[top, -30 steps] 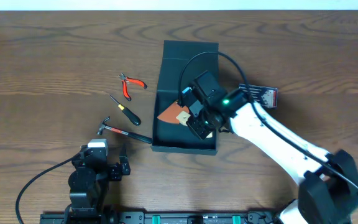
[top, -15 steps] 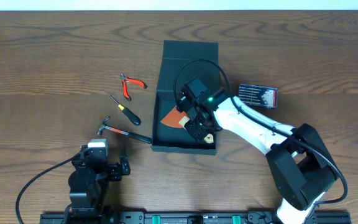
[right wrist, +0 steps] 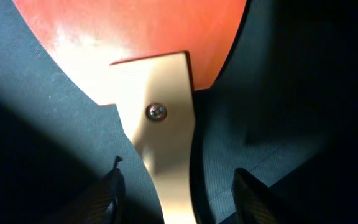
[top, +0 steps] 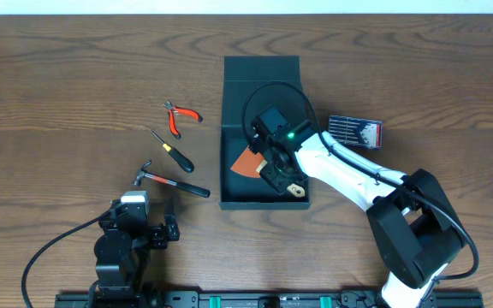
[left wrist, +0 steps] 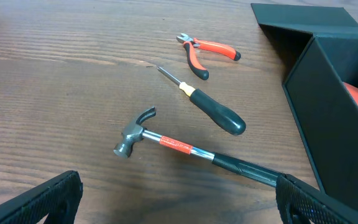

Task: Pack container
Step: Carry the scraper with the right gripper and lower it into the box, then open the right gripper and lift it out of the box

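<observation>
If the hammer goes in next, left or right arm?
Left. The left tool is open and free, and the hammer lies just ahead of it, left of the container. The right tool is inside the container over the orange paddle, with the box wall between it and the hammer.

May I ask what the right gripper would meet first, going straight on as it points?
Probably the paddle: its wooden handle lies just ahead of the right gripper in the container; depth is unclear.

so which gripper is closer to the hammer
Left. The left gripper sits just short of the hammer, on the robot's side, facing it. The right gripper is inside the container, past the hammer's handle end.
</observation>
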Robot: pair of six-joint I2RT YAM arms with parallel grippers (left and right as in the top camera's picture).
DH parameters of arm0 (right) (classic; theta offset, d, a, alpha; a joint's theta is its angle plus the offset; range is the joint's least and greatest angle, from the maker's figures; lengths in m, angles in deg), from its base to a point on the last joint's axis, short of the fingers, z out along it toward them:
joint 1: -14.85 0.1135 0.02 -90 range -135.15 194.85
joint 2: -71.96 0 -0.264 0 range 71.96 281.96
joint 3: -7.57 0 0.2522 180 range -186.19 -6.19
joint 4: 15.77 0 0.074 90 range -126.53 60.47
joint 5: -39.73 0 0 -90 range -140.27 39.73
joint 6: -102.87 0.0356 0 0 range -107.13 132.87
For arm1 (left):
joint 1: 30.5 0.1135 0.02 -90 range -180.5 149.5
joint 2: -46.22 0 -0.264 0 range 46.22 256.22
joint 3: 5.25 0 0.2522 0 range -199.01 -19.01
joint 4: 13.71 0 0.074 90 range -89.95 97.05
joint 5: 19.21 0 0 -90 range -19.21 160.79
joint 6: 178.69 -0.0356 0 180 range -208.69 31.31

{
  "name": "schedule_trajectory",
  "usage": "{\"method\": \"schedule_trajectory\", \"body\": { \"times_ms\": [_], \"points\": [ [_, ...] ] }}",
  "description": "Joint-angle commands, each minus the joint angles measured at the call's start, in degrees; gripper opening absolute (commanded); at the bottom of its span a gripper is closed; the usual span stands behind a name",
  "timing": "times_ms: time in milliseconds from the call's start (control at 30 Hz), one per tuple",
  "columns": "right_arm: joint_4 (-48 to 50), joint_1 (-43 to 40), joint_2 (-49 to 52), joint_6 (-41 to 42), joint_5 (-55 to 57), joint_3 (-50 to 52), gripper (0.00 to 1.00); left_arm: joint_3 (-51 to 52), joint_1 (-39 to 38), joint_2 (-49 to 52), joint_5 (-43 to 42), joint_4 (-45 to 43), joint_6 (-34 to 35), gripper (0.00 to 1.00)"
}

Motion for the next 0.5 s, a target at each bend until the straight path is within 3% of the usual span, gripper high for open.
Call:
{"method": "schedule_trajectory", "body": {
  "times_ms": [0,300,467],
  "points": [
    [-0.2,-0.5,-0.1,-0.7,0.5,-1.1,0.60,0.7,-0.1,-0.3,0.5,-0.2,-0.4,0.99],
    [-0.6,-0.5,-6.4,-0.7,-7.8,-5.5,0.68,0.7,-0.1,-0.3,0.5,-0.2,-0.4,0.99],
    [-2.1,-0.6,-15.0,-1.3,-7.2,-8.1,0.79,0.7,-0.1,-0.3,0.5,-0.2,-0.4,0.99]
  ]
}}
